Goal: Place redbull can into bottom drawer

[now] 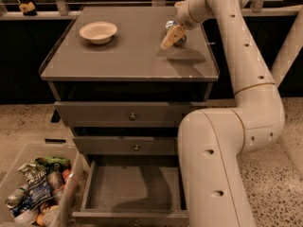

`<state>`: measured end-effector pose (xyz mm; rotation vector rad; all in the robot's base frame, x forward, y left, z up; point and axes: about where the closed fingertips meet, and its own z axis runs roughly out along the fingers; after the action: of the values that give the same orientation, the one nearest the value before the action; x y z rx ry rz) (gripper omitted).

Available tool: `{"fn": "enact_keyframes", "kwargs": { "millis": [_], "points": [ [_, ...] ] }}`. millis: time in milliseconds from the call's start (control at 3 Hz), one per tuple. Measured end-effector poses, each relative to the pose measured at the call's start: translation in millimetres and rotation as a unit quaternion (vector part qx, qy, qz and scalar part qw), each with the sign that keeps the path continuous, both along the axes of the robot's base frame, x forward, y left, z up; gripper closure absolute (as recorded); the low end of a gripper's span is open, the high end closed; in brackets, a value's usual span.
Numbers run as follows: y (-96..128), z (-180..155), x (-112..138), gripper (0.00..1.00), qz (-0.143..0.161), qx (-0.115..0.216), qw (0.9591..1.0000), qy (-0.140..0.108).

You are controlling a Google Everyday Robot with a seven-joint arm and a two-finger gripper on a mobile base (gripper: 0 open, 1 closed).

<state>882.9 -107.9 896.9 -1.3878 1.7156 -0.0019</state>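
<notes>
We see the cream two-finger gripper (171,36) at the back right of the flat grey cabinet top (123,56), near the right edge. It is tilted, with its tip pointing down and to the left. The slim silver and blue metal redbull can (180,39) lies on its side there too, right behind the gripper and partly covered by it. The two look like they touch. The gripper is fully open, and it does not have hold of the can.

The top has lots of bare room in the middle and at the front. The round cream bowl (98,32) sits at the back left, well apart from the can.

The wide shallow grey bottom drawer (132,190) is pulled out, approx. under the middle of the cabinet. Its flat floor is bare.

Count: 1 can, 1 bowl, 3 drawers. Two are flat grey shut drawer fronts (123,113), each with a small round knob (132,116). There is also 1 clear plastic bin (28,148) on the floor to the left, just beside the open drawer, full of colourful snack packets (40,193).

The fat white arm (246,79) hides the right side of all 3 drawers, incl. the open drawer's right wall. The bin is cut off at the left and bottom edge. The open drawer's front is cut off at the bottom.
</notes>
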Motion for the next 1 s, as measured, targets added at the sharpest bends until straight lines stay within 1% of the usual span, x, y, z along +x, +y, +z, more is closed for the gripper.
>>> {"fn": "enact_keyframes", "kwargs": {
  "millis": [333, 667, 1000],
  "points": [
    [-5, -23, 15, 0.00, -0.023, 0.009, 0.9997, 0.005],
    [-5, -23, 15, 0.00, -0.023, 0.009, 0.9997, 0.005],
    [-9, -39, 15, 0.00, -0.027, 0.033, 0.9989, 0.021]
  ]
}}
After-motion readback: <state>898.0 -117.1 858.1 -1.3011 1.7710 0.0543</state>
